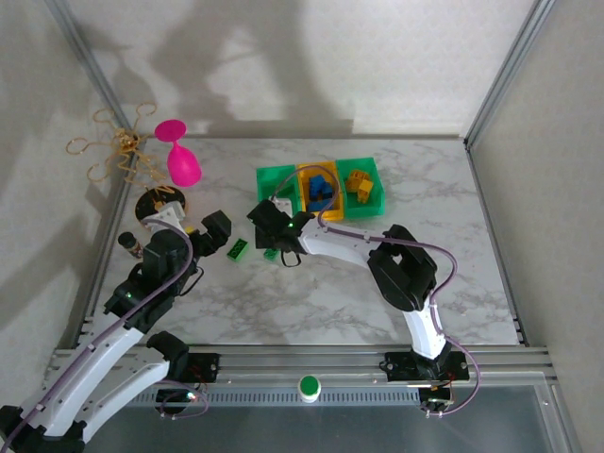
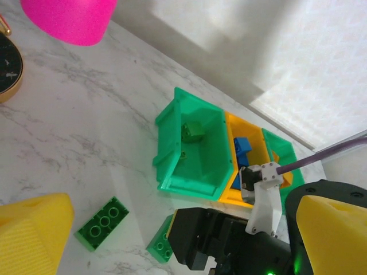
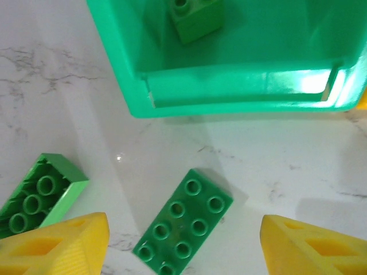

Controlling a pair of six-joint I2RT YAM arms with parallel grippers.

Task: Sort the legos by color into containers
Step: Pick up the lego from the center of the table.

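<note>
Dark green brick (image 3: pixel 184 220): two-by-four, studs up, flat on the marble table (image 3: pixel 287 166), lying at a slant.
Light green brick (image 3: pixel 37 197): upside down, hollow underside with round tubes showing; on the table beside the dark green brick, not touching it.
Small green brick (image 3: pixel 195 17): inside the left green bin (image 3: pixel 229 86), near a corner.
Bins: three in a row, side against side; orange-yellow bin (image 2: pixel 232 123) in the middle, right green bin (image 2: pixel 284 152) beyond it.
Other contents: blue bricks (image 2: pixel 243 146) in the orange-yellow bin; yellow pieces (image 1: pixel 357 184) in the right green bin.
Cut off: small green brick clipped by the top edge of the right wrist view; dark green brick's lowest corner clipped by the bottom edge there.
Covered: in the left wrist view, dark green brick half behind the right arm's black wrist (image 2: pixel 223 240).
Hard to make out: shapes of the yellow pieces, too small from above.
Right gripper (image 3: pixel 183 249): spread wide, holding nothing; yellow fingers (image 3: pixel 57 246) on either side of the dark green brick, a gap on each side; left green bin just ahead of the tips.
Left gripper (image 2: pixel 183 223): spread wide, empty; light green brick on the table well below its fingers.
</note>
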